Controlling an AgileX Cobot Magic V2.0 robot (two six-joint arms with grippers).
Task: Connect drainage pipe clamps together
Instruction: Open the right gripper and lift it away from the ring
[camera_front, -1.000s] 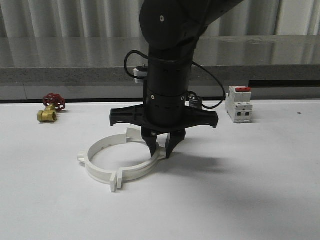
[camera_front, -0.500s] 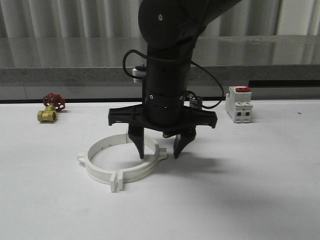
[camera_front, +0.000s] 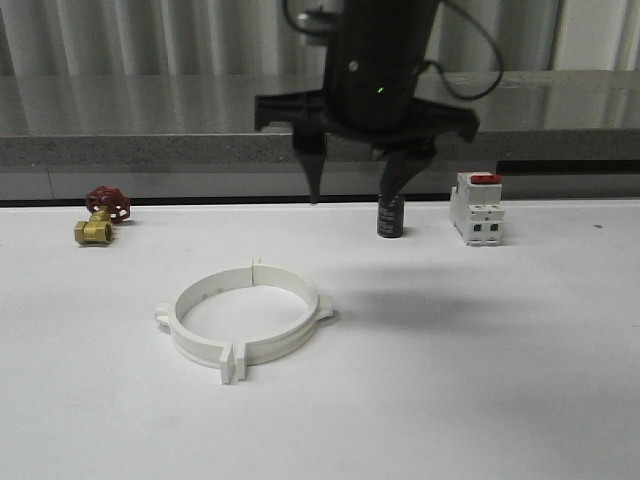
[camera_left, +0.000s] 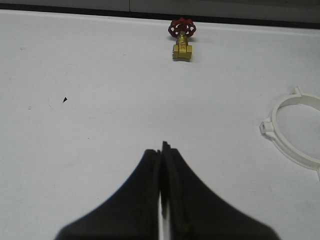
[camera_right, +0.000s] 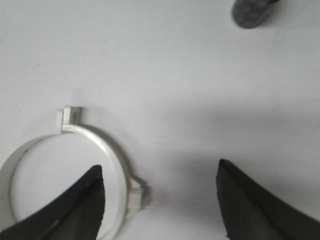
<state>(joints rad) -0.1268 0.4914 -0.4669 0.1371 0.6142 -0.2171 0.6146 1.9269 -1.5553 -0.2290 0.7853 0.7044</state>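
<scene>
The two white drainage pipe clamps lie flat on the white table, end tabs meeting, together forming one ring left of centre. My right gripper hangs open high above the table, up and to the right of the ring, with nothing between its fingers. In the right wrist view the ring and one outer lug lie far below the spread right gripper. My left gripper is shut and empty over bare table, with the ring's edge off to one side.
A brass valve with a red handwheel sits at the back left. A small dark cylinder and a white breaker with a red top stand at the back right. A grey ledge runs behind the table.
The right gripper, shut on the ring's right side a second ago, opened, let go and rose well above the table, shifting slightly right. The ring stayed in place.
</scene>
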